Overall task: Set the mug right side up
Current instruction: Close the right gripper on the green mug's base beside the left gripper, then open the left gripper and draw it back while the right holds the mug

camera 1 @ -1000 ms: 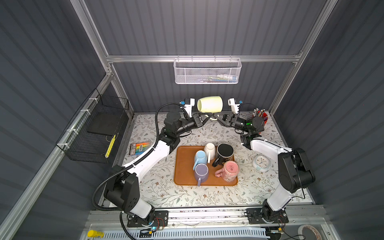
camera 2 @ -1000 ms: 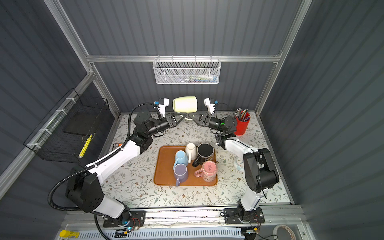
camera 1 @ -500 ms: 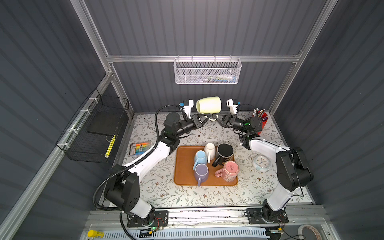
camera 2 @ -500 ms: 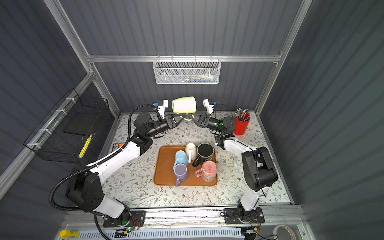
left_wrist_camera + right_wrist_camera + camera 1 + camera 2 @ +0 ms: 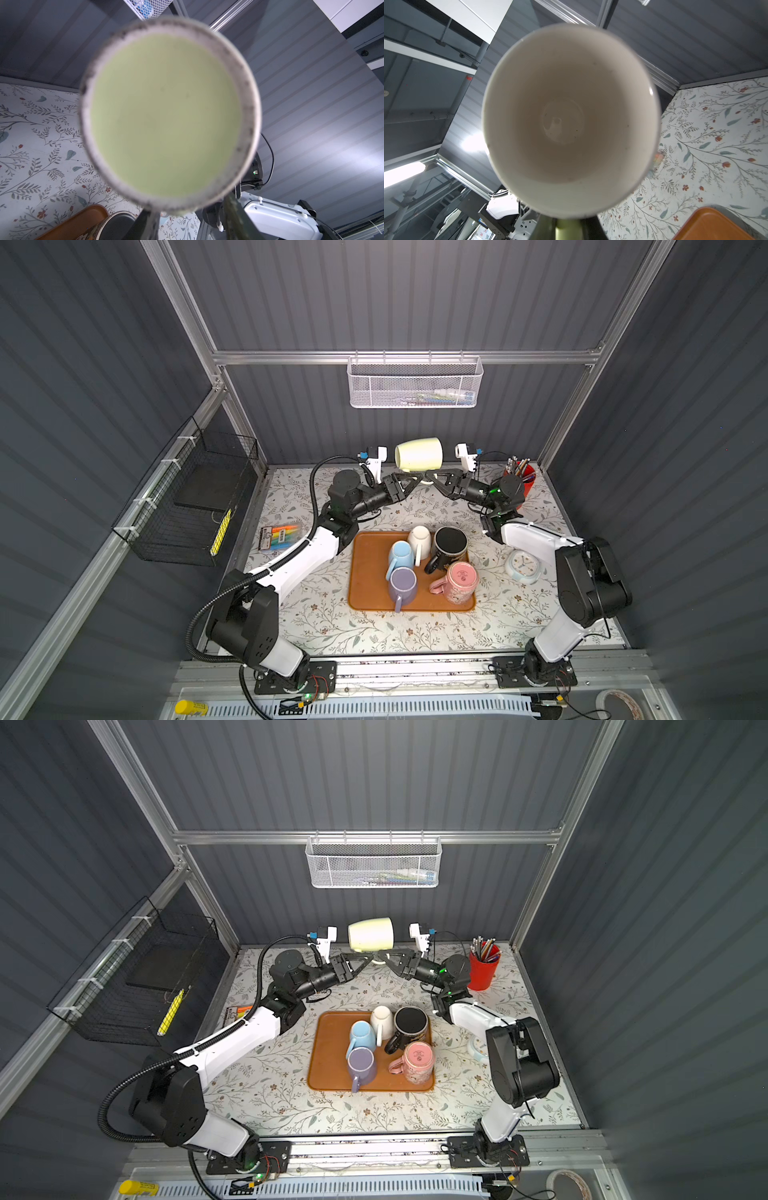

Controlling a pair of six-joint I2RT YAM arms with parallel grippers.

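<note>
Find the mug (image 5: 417,452) aloft over the back of the table (image 5: 332,626), lying on its side, base toward the left arm, mouth toward the right, handle (image 5: 566,228) underneath. Judge the step as a mid-air handover partway through the flip. Read the right gripper (image 5: 435,480) as clamped on that handle, dark fingers pressing either side of it in the right wrist view. Read the left gripper (image 5: 417,479) as parted, its fingers (image 5: 146,225) standing apart below the base in the left wrist view, patterned cloth showing between them, nothing pinched. Before backing the left arm away, confirm a deep, firm hold on the handle; expect the body to swing or twist if gripped only at the loop's tip. Draw the left fingers straight back, clear of handle and base, without nudging. Then roll the right wrist slowly to bring the mouth upward, staying clear of the wire basket (image 5: 415,383) on the back wall and the red pen cup (image 5: 525,485) beside the right arm. Lower onto bare cloth or a free patch of the tray (image 5: 365,572), avoiding the black mug (image 5: 451,542) and its neighbours, and let go only after flat contact.
</note>
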